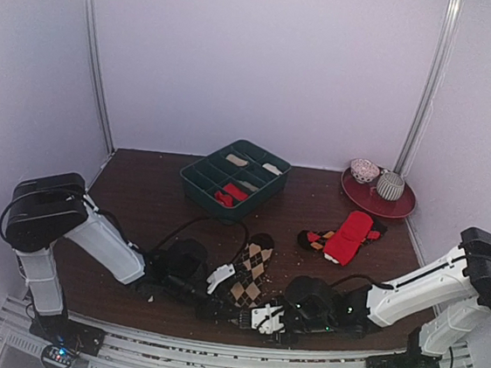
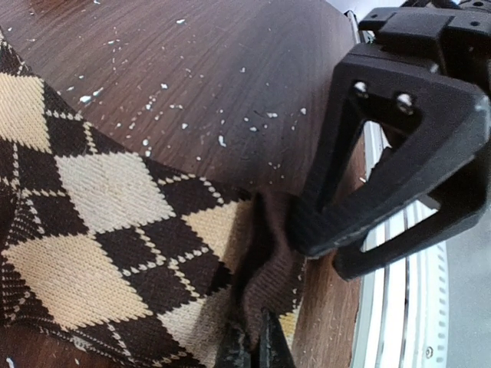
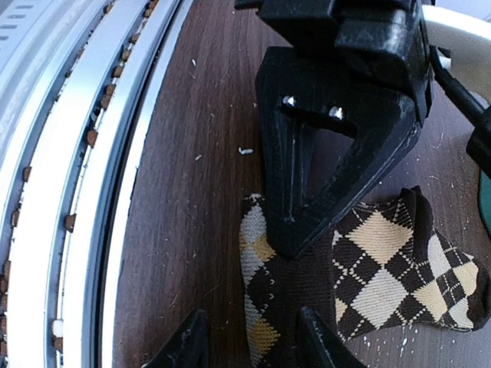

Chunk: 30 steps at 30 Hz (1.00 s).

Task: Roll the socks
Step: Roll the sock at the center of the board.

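A dark brown sock with tan argyle diamonds [image 1: 253, 266] lies flat at the near middle of the table. My left gripper [image 1: 220, 280] is shut on its plain brown cuff edge, which stands up in a fold in the left wrist view [image 2: 253, 346]. My right gripper [image 1: 251, 318] is open and low over the same end. In the right wrist view [image 3: 253, 331] its jaws stand either side of a folded-over strip of the argyle sock [image 3: 265, 307]. The left gripper's black fingers [image 3: 322, 153] press on the sock just beyond. The red socks are out of the wrist views.
A plain red sock [image 1: 349, 236] lies on a dark red-marked one at mid right. A green divided tray [image 1: 195, 179] at the back holds a red item [image 1: 229, 195]. A red plate [image 1: 398, 206] holds two patterned cups. The metal rail [image 3: 77, 192] runs along the near edge.
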Tool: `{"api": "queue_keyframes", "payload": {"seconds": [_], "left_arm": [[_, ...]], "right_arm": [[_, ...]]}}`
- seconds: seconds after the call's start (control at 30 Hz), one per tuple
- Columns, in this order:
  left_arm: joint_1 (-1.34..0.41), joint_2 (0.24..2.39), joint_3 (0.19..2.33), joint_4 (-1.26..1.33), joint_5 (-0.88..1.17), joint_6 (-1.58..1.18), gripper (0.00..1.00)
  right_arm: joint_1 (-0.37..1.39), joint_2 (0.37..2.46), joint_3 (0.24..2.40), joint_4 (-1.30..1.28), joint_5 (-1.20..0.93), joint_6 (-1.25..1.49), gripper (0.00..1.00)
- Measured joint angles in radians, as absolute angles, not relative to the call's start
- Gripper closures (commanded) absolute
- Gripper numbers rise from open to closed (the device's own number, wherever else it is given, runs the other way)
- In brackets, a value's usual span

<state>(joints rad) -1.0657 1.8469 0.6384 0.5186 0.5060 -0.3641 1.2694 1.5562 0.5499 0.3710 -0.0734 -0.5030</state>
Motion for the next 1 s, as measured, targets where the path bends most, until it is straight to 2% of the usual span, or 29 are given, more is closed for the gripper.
{"api": "queue_keyframes", "payload": {"seconds": [0.23,0.4,0.63,0.77,0.9,1.0], "left_arm": [[-1.064,1.847,0.634,0.523,0.514,-0.357,1.0],[-1.062,1.847,0.632,0.523,0.524,-0.344,1.0],[-1.059,1.849,0.632,0.523,0.535,-0.327,1.0],[-1.059,1.845,0.634,0.515,0.529,-0.321,1.0],[-1.064,1.803,0.636,0.442,0.485,-0.303,0.73],[-1.074,1.726,0.636,0.344,0.408,-0.279,0.57]], "right_arm": [[1.224,1.6,0.559,0.375,-0.051,-0.521,0.6],[1.207,1.631,0.577,0.395,-0.064,-0.523,0.64],[1.205,1.65,0.582,0.412,-0.111,-0.485,0.79],[1.203,1.654,0.592,0.387,-0.145,-0.415,0.82],[1.193,1.662,0.606,0.366,-0.211,-0.299,0.83],[1.173,1.674,0.606,0.377,-0.293,-0.178,0.83]]}}
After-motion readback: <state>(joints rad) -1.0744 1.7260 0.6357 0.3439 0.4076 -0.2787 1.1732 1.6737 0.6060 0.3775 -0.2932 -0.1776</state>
